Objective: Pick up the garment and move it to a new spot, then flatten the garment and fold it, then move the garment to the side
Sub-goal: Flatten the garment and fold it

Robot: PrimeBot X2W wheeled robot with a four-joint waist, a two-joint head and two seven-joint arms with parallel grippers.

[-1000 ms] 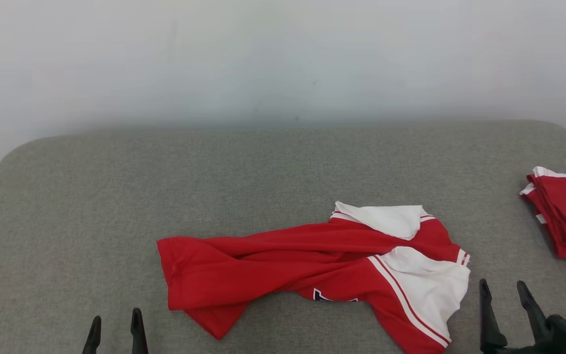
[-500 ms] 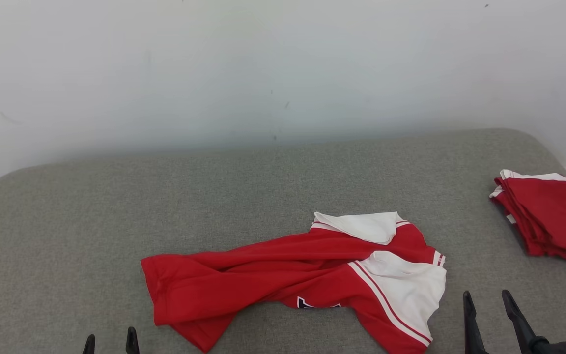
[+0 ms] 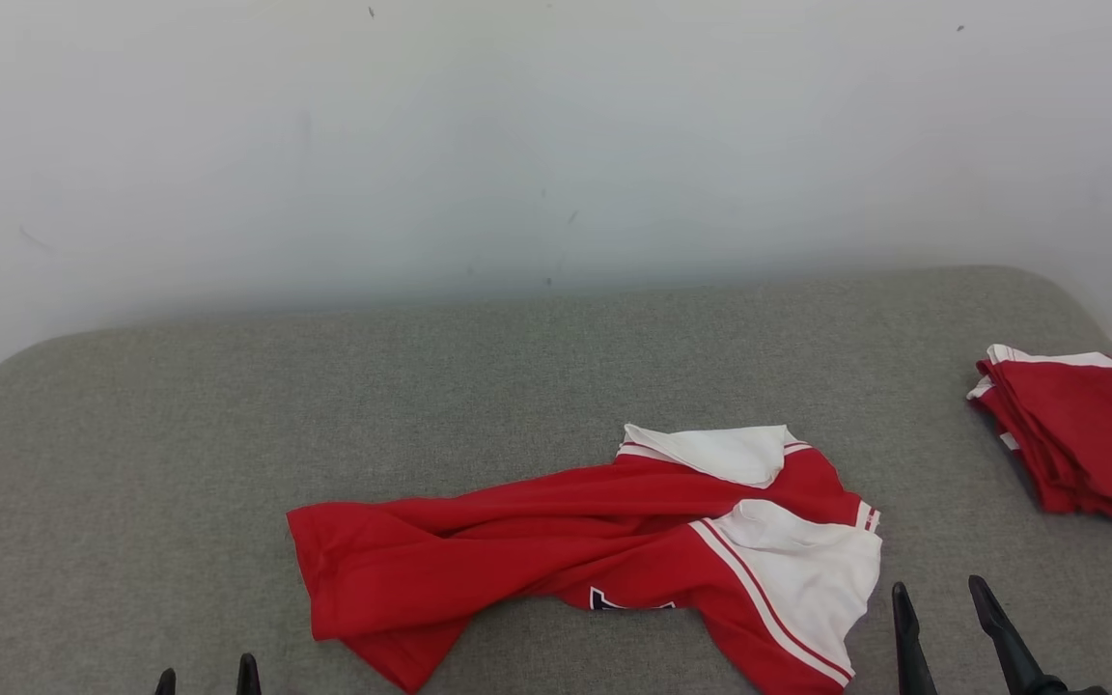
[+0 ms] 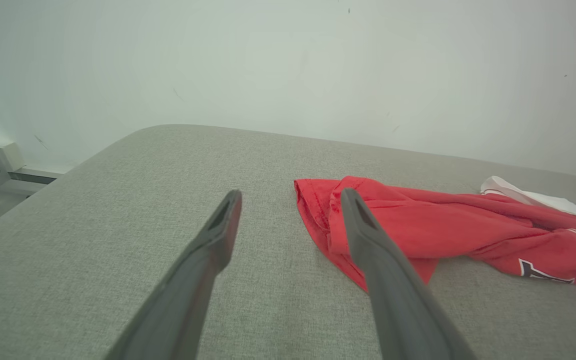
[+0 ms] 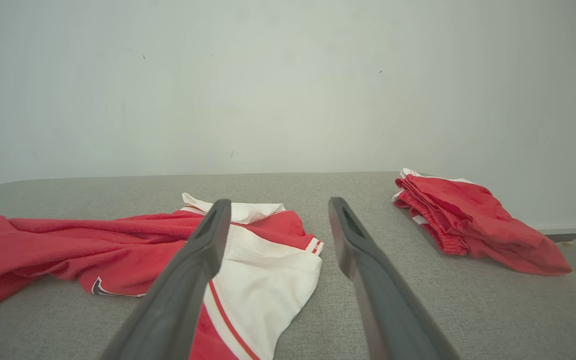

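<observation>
Although the head view has slid a little over the last second, so that more of the wall shows and both grippers sit lower at the bottom edge, that is the camera shifting, not the cloth. The garment keeps the same twisted lie on the cushion, and neither arm has closed in on it. I judge the pick-up has not begun, and flattening, folding and setting aside are all still to come. The left gripper has its fingers spread wide with nothing between them. The garment's red hem end lies just ahead of it and to its right, the near finger crossing that hem in the wrist view, though I cannot tell whether it touches. The right gripper is likewise spread and empty, with the white panel end just ahead and to its left. A folded pile of similar red cloth sits well off to its right. The garment is a thin, limp knit, roped into long diagonal folds. It is red with broad white panels, narrow red stripes and a small dark mark near one edge. The cushion is grey, coarsely woven, flat and round-cornered, and likely soft enough to give under the fingertips.
</observation>
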